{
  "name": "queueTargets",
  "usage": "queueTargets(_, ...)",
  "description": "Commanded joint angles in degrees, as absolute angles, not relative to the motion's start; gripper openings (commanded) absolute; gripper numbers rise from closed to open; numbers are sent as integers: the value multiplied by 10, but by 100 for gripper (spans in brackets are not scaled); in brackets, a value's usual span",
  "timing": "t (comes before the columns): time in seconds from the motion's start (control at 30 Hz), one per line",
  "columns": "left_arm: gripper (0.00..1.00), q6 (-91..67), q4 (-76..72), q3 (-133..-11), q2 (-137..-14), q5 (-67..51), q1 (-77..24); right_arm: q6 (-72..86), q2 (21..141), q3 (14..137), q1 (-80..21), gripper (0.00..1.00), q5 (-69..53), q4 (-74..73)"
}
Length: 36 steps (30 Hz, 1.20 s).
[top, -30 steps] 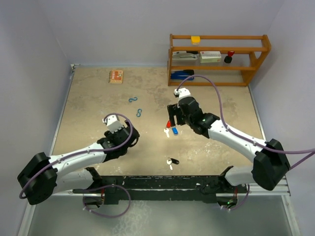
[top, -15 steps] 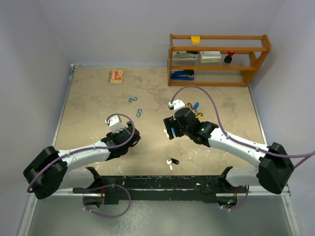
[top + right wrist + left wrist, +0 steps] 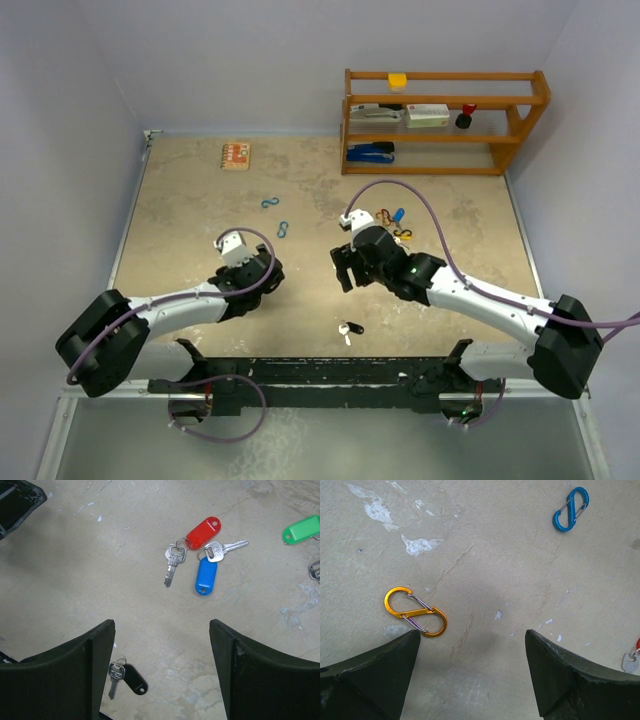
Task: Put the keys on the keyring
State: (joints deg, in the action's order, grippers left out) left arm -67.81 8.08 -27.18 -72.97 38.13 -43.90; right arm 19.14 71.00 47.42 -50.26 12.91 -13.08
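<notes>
A red-tagged key and a blue-tagged key lie together on the table ahead of my right gripper. The right gripper is open and empty above the table. A black-tagged key lies by its left finger and also shows in the top view. A green tag is at the right edge. My left gripper is open and empty over bare table. An orange S-clip lies by its left finger and a blue S-clip farther off. In the top view the right gripper hides the red and blue keys.
A wooden shelf with a blue stapler stands at the back right. More keys lie in front of it. Two blue S-clips lie mid-table. A small orange notebook sits at the back left.
My right arm has swung left and toward the near edge, uncovering the keys by the shelf. The left gripper has shifted slightly. Nothing was picked up.
</notes>
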Motion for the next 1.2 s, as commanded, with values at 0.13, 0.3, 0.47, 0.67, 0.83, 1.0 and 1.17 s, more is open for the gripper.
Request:
queueTargets(0.13, 83, -657, 38, -279, -750, 375, -427, 205, 695, 466, -520, 78, 138, -140)
queueTargets(0.3, 83, -646, 29, -290, -773, 376, -421, 209, 690, 455, -527, 78, 139, -144)
queueTargets(0.47, 83, -637, 14, -303, -797, 373, -412, 212, 687, 447, -535, 78, 135, -149)
queueTargets(0.67, 83, -627, -3, -317, -821, 367, -403, 221, 691, 440, -550, 76, 133, -156)
queueTargets(0.83, 83, -620, -13, -333, -842, 364, -397, 234, 703, 436, -571, 75, 137, -156)
queueTargets(1.0, 83, -611, -15, -342, -852, 365, -386, 247, 712, 436, -592, 74, 144, -160)
queueTargets(1.17, 83, -601, -18, -350, -849, 358, -368, 265, 733, 437, -619, 71, 150, -165)
